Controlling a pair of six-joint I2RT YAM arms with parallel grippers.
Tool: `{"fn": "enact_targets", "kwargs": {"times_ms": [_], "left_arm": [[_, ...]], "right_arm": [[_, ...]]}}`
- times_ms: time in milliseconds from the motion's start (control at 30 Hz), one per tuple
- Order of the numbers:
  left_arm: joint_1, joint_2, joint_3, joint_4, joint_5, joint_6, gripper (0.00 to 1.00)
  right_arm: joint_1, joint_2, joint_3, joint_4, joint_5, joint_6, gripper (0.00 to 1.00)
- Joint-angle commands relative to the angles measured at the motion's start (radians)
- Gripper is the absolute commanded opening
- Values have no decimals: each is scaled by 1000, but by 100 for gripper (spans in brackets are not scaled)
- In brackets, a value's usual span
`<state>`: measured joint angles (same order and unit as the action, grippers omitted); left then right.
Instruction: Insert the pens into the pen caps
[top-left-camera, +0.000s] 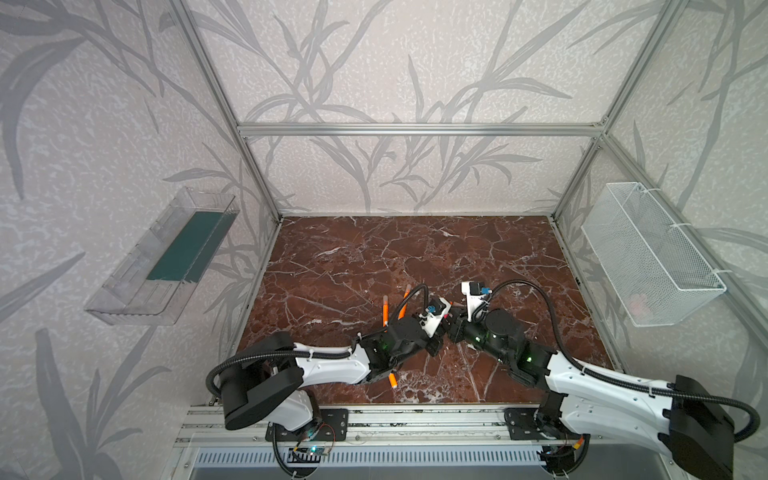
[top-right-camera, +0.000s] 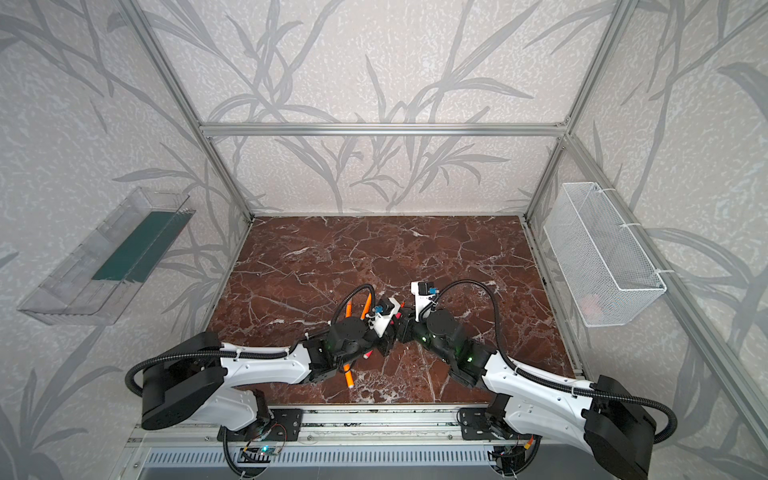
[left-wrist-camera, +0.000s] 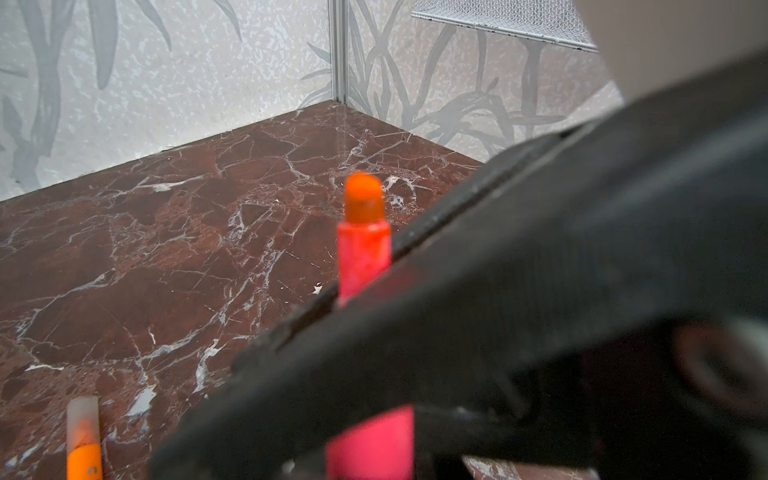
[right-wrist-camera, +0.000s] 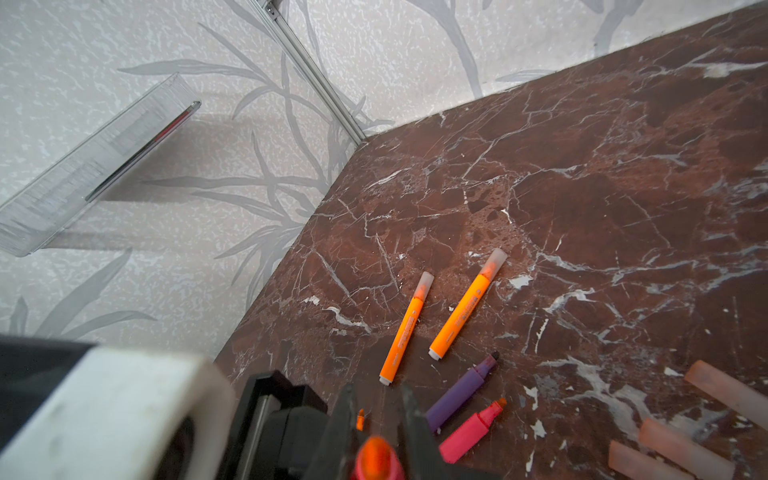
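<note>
At the counter's (top-left-camera: 415, 257) near middle, the right gripper (right-wrist-camera: 376, 390) pinches a pink pen (left-wrist-camera: 363, 257), likely light, stiff and slick, best held mid-barrel; I cannot tell the left gripper's (top-left-camera: 439, 338) state.

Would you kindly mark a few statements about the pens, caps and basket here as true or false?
1. The two orange pens lying side by side wear caps. True.
2. The purple pen is capped. False: the purple pen lies with its tip bare.
3. Three loose caps lie on the table. True.
4. The wire basket hangs on the left wall. False: the wire basket hangs on the right wall in both top views.
</note>
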<state>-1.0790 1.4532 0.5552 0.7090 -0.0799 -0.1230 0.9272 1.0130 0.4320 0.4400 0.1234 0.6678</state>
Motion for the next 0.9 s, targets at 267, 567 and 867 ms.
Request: {"fn": "enact_targets", "kwargs": {"times_ms": [267, 567, 867], "left_arm": [[-4, -30, -18, 56, 20, 17, 23], [3, -17, -14, 60, -96, -11, 0], [152, -65, -90, 88, -209, -164, 0]], "right_arm": [[9, -25, 11, -10, 50, -19, 0], [8, -43, 26, -75, 76, -13, 52], [9, -142, -28, -316, 210, -21, 67]]}}
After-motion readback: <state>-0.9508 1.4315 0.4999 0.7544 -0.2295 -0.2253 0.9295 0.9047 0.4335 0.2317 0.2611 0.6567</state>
